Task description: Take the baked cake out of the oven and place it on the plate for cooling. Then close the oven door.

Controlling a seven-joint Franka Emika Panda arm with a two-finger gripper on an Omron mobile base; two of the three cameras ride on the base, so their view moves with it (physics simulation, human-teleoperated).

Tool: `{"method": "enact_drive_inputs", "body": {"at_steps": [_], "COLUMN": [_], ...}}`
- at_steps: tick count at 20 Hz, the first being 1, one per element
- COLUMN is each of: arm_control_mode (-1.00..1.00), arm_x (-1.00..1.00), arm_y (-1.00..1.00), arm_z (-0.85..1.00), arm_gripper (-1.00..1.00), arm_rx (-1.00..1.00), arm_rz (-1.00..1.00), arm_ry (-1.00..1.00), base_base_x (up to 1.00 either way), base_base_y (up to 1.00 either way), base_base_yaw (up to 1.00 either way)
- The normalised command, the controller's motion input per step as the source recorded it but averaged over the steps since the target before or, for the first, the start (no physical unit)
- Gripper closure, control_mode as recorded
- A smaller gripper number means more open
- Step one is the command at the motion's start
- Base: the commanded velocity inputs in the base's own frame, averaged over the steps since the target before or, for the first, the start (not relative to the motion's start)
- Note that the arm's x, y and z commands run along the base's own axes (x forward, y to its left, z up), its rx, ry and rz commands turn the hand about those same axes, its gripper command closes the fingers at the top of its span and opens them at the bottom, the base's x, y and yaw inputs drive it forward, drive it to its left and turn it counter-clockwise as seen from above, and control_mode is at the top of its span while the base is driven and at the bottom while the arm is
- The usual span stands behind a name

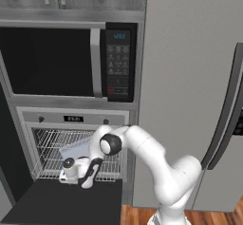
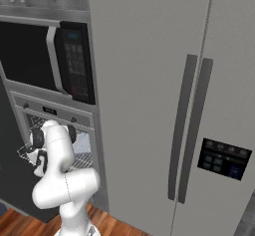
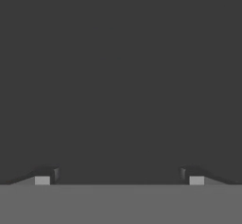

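Hand view: wide-spread jaws [image 3: 119, 175] face the dark oven door [image 3: 121, 76].

Glossy white, rounded arm segments [image 1: 156, 157] with dark circular joint caps; white end effector [image 1: 71, 172] carrying small dark finger tips [image 3: 49, 173].

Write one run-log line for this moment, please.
oven door: open, lying flat | hand: open, empty, low above door | oven: racks visible

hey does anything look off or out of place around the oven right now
Nothing looks spilled or damaged. The oven door lies fully open, the racks sit level, and the open pincer hangs low over the door, holding nothing.
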Motion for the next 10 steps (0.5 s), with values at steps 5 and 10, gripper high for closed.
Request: {"method": "enact_drive_inputs", "body": {"at_steps": [5, 10], "arm_control_mode": [-1.0, -1.0], "arm_x": [0.55, 0.62], "arm_y": [-0.02, 0.0], "arm_z": [-0.19, -0.04], "arm_gripper": [-1.0, -1.0], "arm_rx": [-0.03, -0.01], "arm_rz": [-0.01, 0.0], "arm_ry": [-0.16, -0.12], "base_base_x": [0.0, 0.0], "base_base_y": [0.0, 0.0], "base_base_yaw": [0.0, 0.0]}}
